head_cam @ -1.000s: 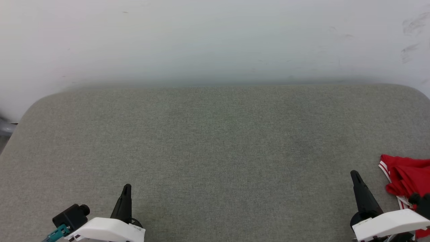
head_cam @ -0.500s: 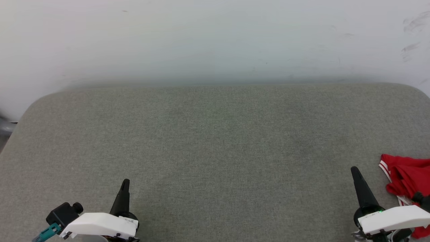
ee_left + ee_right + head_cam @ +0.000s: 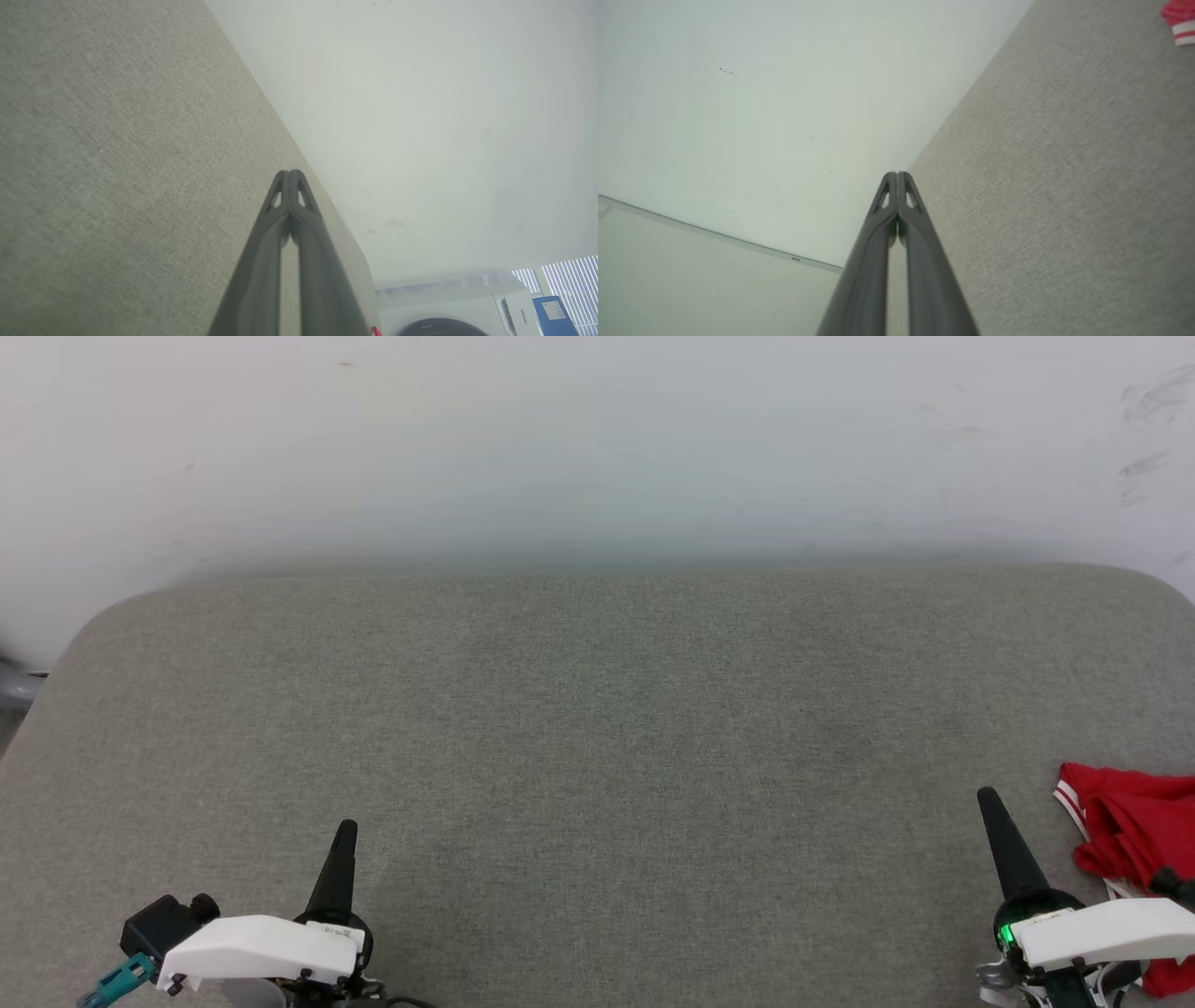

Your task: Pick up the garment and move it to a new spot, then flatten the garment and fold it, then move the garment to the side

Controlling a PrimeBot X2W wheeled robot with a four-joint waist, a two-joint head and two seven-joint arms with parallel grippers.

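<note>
A grey fabric-covered table (image 3: 597,709) with rounded far corners stands against a pale wall (image 3: 597,448). A white washing machine (image 3: 448,303) appears past the table's end in the left wrist view. The garment (image 3: 1134,821) lies crumpled on the table's near right part, red with red-white striped trim, cut off by the head view's right edge and partly hidden by the right arm's white housing. Just to its left, apart from it, the right gripper (image 3: 987,795) points away from the robot, fingers pressed together on nothing. The left gripper (image 3: 346,825) at the near left has its fingers likewise clenched and empty
</note>
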